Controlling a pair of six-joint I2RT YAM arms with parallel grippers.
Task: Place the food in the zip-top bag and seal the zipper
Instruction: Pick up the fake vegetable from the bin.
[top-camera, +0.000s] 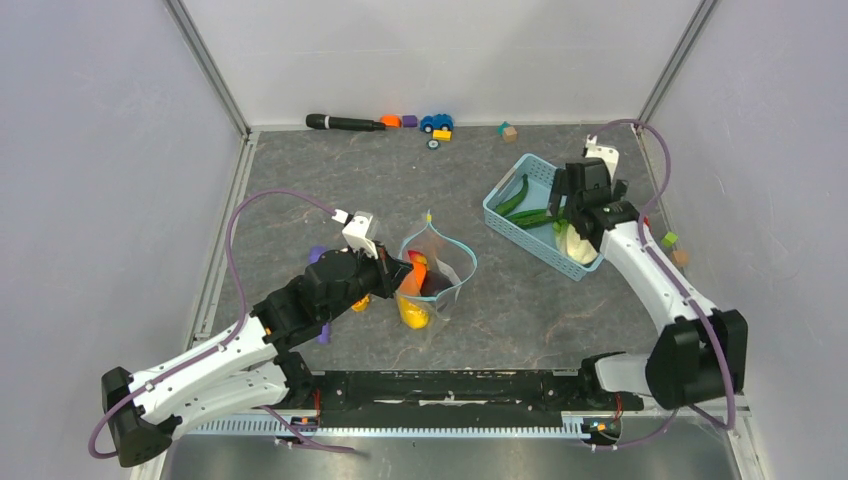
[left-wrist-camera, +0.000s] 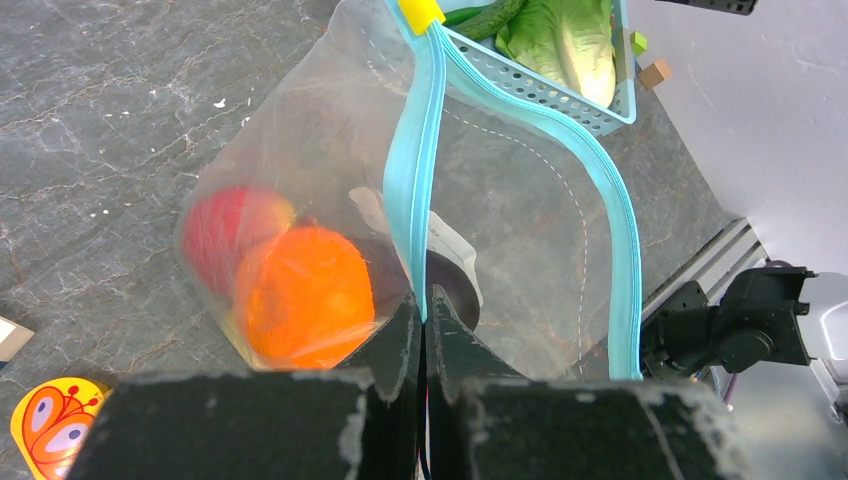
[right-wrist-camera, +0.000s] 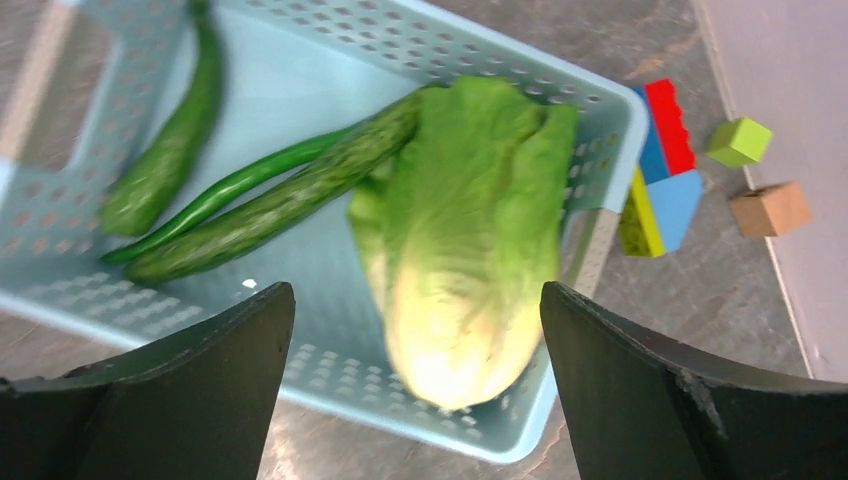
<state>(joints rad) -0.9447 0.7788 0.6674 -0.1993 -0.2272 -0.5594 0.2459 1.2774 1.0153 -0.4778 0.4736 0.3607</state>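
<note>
Lettuce (right-wrist-camera: 465, 250) lies in basket (right-wrist-camera: 330, 60) beneath wide-spread right hand (right-wrist-camera: 412, 300).

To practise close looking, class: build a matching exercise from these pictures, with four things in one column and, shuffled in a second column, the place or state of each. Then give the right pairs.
Column one
1. lettuce
2. orange
3. left claw
4. right claw

Column two
A. open, above the basket
B. inside the zip-top bag
C. lying in the basket
D. shut on the zipper

Pairs: 1-C, 2-B, 3-D, 4-A
</note>
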